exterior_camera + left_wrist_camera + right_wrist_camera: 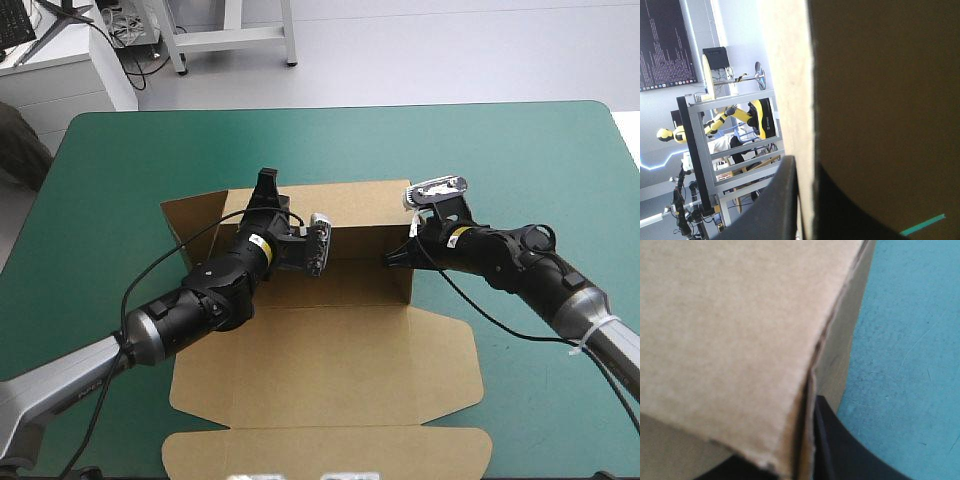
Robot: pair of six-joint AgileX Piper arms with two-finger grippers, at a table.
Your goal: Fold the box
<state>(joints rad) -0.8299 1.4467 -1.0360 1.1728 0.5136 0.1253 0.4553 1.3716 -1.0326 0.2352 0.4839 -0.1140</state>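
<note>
The brown box (330, 365) lies in the middle of the teal-green table. Its rear part is raised into walls and its lid panels lie flat toward the near edge. My left gripper (266, 185) is at the box's left rear wall. In the left wrist view that gripper (807, 200) is shut on the box, with the board's edge (790, 75) running up between the black fingers. At the box's right rear corner my right gripper (392, 260) holds the right wall. Seen from its own wrist, this gripper (807, 445) is shut on the box wall (730, 330).
A side flap (188, 218) sticks out at the box's left rear. The flat lid flaps (440, 370) spread toward the near edge. Bare teal-green cover (520, 150) lies to the right of and behind the box.
</note>
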